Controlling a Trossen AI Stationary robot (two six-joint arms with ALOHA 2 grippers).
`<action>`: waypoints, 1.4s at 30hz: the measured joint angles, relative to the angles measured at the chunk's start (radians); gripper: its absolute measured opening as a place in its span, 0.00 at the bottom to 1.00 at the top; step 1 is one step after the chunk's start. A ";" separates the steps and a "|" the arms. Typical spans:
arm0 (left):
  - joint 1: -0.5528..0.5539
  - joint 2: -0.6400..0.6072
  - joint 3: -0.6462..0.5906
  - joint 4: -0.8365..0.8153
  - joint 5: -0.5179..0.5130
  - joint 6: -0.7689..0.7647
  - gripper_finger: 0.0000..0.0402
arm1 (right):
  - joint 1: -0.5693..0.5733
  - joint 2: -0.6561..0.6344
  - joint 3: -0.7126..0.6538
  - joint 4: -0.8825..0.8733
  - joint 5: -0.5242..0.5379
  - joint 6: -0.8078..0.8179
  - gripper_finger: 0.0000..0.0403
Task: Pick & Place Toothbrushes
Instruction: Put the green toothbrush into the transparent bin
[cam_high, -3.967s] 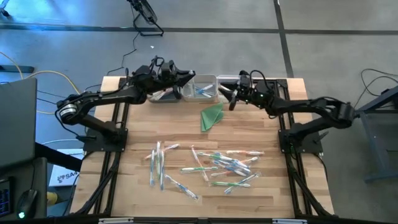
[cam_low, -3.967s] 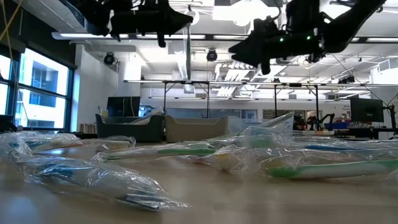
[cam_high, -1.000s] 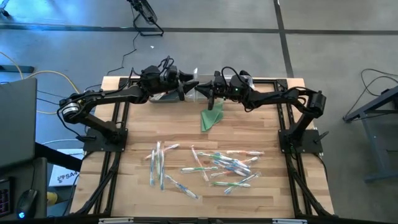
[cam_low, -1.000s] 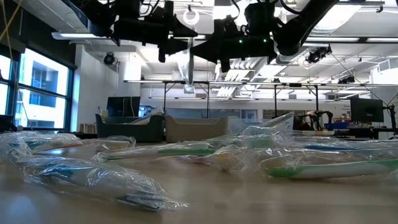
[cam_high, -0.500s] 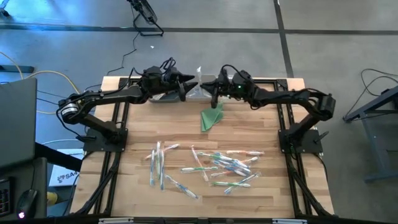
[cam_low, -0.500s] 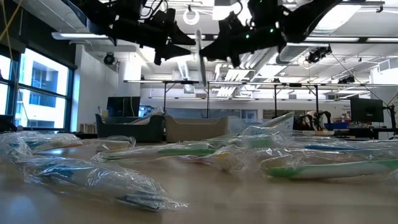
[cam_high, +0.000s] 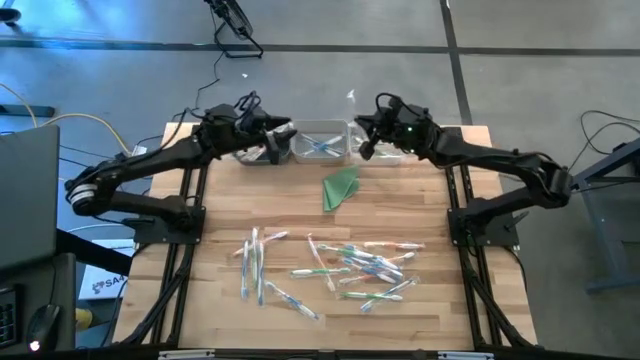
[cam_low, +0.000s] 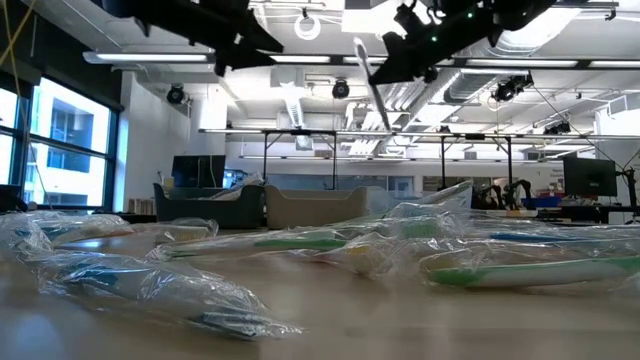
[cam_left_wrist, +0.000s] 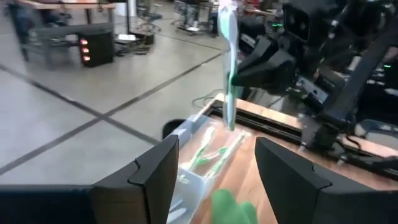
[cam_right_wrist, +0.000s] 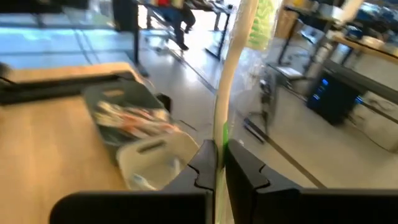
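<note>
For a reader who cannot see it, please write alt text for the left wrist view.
The right hand holds a wrapped green and white toothbrush upright above a clear bin that already contains toothbrushes. The left hand is open in the foreground, its two dark fingers framing the bin.

Both arms are matte black, jointed, with loose black cables; a green light glows behind the right gripper (cam_high: 362, 135).

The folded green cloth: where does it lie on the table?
In the high view the folded green cloth lies mid-table toward the far edge, just in front of the clear bin, with the scattered toothbrushes nearer the front.
</note>
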 joint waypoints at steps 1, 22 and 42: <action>0.000 -0.016 -0.002 -0.022 -0.003 0.002 0.52 | -0.012 -0.011 0.000 -0.025 0.008 0.000 0.02; 0.000 -0.223 -0.231 0.060 -0.009 -0.001 0.52 | -0.098 -0.018 0.000 -0.383 0.117 -0.015 0.02; 0.000 -0.222 -0.235 0.044 -0.012 -0.002 0.52 | -0.098 0.209 0.000 -0.346 0.202 -0.181 0.02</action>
